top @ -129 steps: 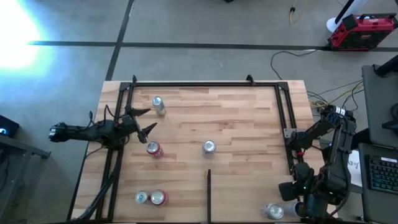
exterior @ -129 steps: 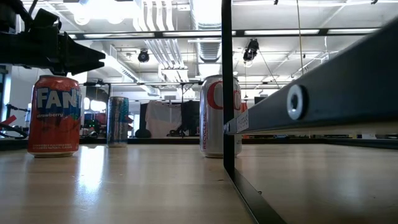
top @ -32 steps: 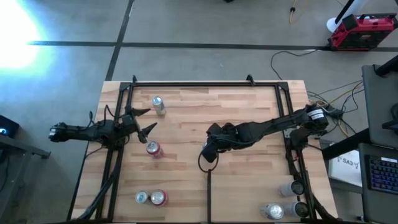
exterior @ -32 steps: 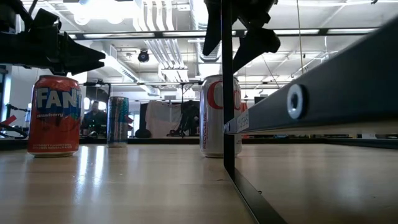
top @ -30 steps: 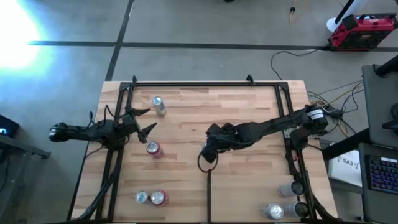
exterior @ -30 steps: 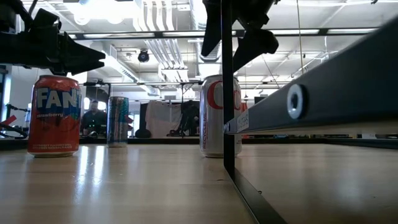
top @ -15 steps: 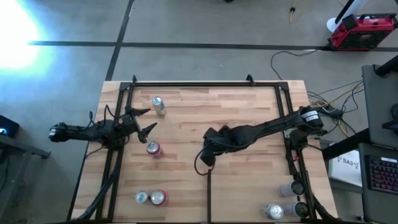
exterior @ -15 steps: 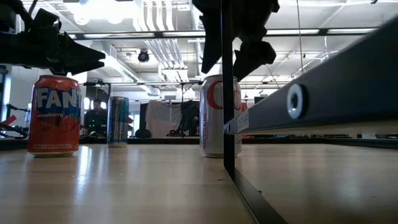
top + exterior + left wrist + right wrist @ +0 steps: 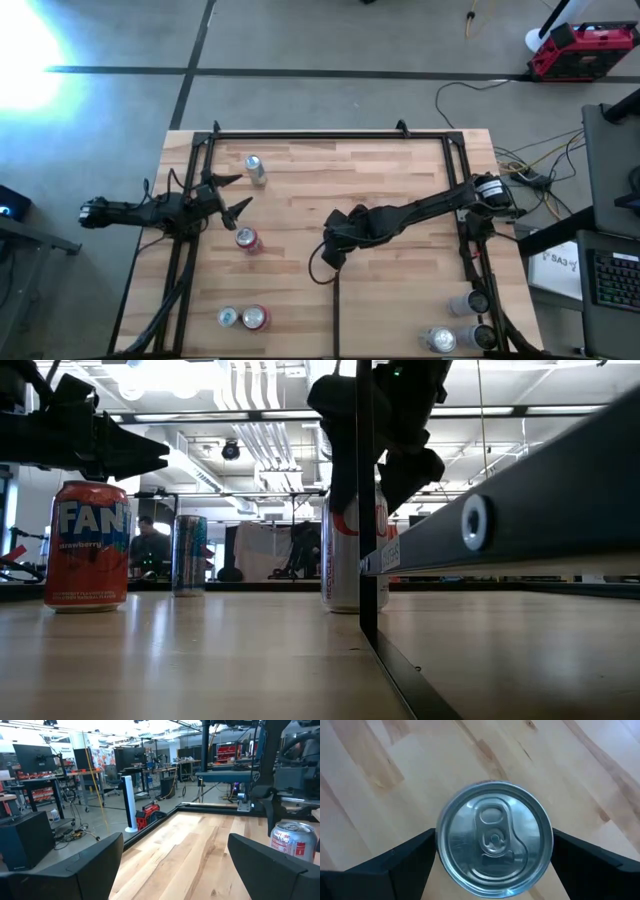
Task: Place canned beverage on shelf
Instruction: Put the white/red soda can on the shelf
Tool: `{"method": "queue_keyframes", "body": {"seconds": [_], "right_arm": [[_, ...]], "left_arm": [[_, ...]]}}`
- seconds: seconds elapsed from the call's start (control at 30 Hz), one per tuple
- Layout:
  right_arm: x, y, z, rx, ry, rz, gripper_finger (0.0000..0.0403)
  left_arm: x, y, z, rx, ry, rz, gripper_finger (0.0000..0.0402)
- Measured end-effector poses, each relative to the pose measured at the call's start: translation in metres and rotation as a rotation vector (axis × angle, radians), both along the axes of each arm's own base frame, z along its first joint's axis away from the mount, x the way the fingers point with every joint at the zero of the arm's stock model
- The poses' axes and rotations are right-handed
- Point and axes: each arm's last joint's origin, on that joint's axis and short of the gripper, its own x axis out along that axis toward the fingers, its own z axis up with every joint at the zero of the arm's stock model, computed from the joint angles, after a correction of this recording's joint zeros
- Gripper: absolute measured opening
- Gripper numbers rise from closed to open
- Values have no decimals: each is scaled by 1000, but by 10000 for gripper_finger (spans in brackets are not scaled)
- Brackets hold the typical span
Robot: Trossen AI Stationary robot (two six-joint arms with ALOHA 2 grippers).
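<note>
Near edge of shelf (image 9: 400,180): two cans (image 9: 243,318) stand side by side at near left, upright; inside the frame at near right, three more cans (image 9: 462,325) wait on the board, so, as a judgement, the job is partly done with stock left to bring over.

Mid-board: silver can (image 9: 494,851) stands upright on the wood just beyond the far end of the divider (image 9: 335,310); long axis vertical, lid and tab facing straight up in the right wrist view; base looks flat on the board in the low view (image 9: 345,550).

Right gripper (image 9: 334,243) directly over that can, pointing down; fingers (image 9: 395,870) spread wide, one either side of the lid with no wood visible between either finger and the rim; not holding it. Low view shows the fingertips level with the can's upper part. This is an approach, not a release: the can already stood here before the arm came over it; it is about to be picked up, not placed.

Left of centre: red Fanta can (image 9: 246,239) upright; left gripper (image 9: 232,195) hovers just beyond it near the left frame rail, fingers apart, holding nothing; arm idle.

Far left: slim can (image 9: 254,168) upright, well apart from the rest.
</note>
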Motion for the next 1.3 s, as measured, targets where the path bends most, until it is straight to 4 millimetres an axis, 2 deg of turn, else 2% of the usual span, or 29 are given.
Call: {"method": "queue_keyframes", "body": {"seconds": [0.33,0.53,0.67,0.77,0.9,1.03,1.3], "right_arm": [[3,0,-4,31,-21,-91,290],[1,-1,-3,54,-4,-162,290],[-9,-2,8,52,106,-229,290],[-13,-4,26,38,151,-260,290],[-31,-6,55,41,206,-337,290],[-52,4,74,76,184,-414,290],[-119,50,77,124,133,-522,290]], "left_arm": [[1,0,-1,1,9,-1,343],[1,0,-1,1,8,-1,343],[1,0,-1,1,8,0,343],[1,0,-1,0,7,0,343],[1,0,-1,1,8,0,343],[1,0,-1,1,8,0,343],[1,0,-1,1,8,0,343]]}}
